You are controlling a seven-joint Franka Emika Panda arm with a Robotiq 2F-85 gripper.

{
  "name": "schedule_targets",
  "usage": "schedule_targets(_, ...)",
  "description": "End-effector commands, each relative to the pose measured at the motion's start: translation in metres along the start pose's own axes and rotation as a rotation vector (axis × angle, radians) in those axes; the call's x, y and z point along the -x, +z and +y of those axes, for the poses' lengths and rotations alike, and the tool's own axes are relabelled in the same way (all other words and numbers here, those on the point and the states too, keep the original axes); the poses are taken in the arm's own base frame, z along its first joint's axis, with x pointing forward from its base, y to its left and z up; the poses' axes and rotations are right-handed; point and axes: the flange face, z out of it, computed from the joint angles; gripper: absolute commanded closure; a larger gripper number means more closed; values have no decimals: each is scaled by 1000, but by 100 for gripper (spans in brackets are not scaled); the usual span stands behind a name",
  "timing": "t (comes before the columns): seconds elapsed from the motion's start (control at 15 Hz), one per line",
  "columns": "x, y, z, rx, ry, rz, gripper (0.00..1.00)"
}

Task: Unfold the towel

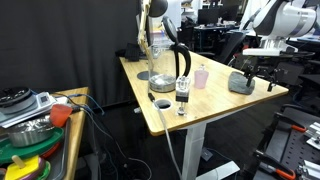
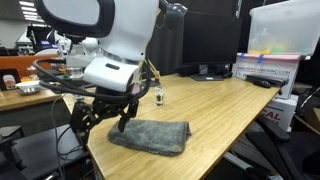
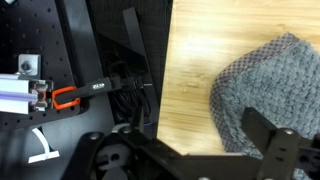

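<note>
Grey-green cloth with a coarse, knitted-looking weave is what we identify as the towel (image 3: 265, 85) in the wrist view, where its rounded edge lies on bare wood close to the table's rim. In an exterior view the towel (image 2: 152, 135) forms a low, thick pad, roughly rectangular with soft corners and a few shallow rumples. It rests flat on the table (image 2: 235, 105) at the near corner, with its long side running in from the edge. In an exterior view the towel (image 1: 241, 83) reads as a small darker lump at the far end of the table (image 1: 160, 118), well apart from the pink cup (image 1: 201, 77), the kettle (image 1: 180, 62) and the small dark-capped bottle (image 1: 183, 92). We cannot tell whether the cloth is doubled over. The gripper (image 2: 108, 118) hangs just beside the towel's end, above the table's corner, with its jaws spread wide and nothing between them. In the wrist view one dark finger (image 3: 265, 132) overlaps the cloth, and we cannot tell whether it touches. White print shows on the black bar of the orange clamp (image 3: 65, 97) beyond the table's rim, but it is too small to read. The bottle's label and the coloured strips on the clear box (image 2: 268, 62) are likewise illegible.
</note>
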Motion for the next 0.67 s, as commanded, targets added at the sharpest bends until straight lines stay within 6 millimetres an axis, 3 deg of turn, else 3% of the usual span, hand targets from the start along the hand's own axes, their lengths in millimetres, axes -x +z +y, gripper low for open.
schedule_targets(0.0,-2,12,-5,19,3,-4,0)
schedule_targets(0.4,0,20,-5,43,-5,-7,0)
schedule_targets(0.6,1,17,-8,34,-8,-7,16)
